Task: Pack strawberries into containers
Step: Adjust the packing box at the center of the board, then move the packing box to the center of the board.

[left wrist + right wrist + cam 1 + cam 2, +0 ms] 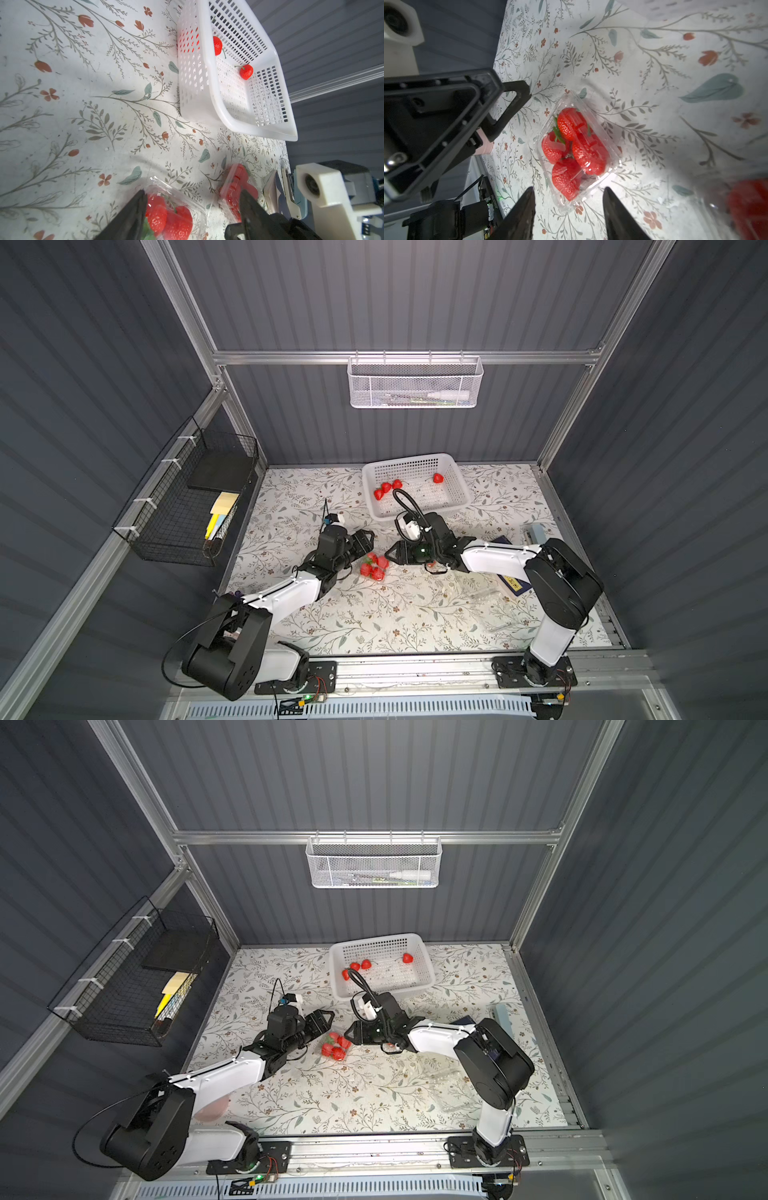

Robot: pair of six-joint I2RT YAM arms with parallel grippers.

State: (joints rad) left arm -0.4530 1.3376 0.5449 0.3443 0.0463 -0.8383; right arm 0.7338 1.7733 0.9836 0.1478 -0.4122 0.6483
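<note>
Four glossy red strawberries with green caps [386,487] lie in the single white perforated plastic basket [409,466] at the upper centre of both top views, three bunched and one apart. Four more strawberries [571,122] fill one clear thin plastic clamshell container [572,101] at the centre of the right wrist view. A second clear berry-filled container [233,176] shows at the lower right of the left wrist view, its berries too blurred to count. Two white-and-black robot arms [286,593] are in view. One white mesh wall basket [415,383] and one black wire wall basket [187,497] hang above.

Left arm [286,593] & right arm [498,558]: white shells, blk joints, blk cables [415,506], blk base plates [328,670].
</note>
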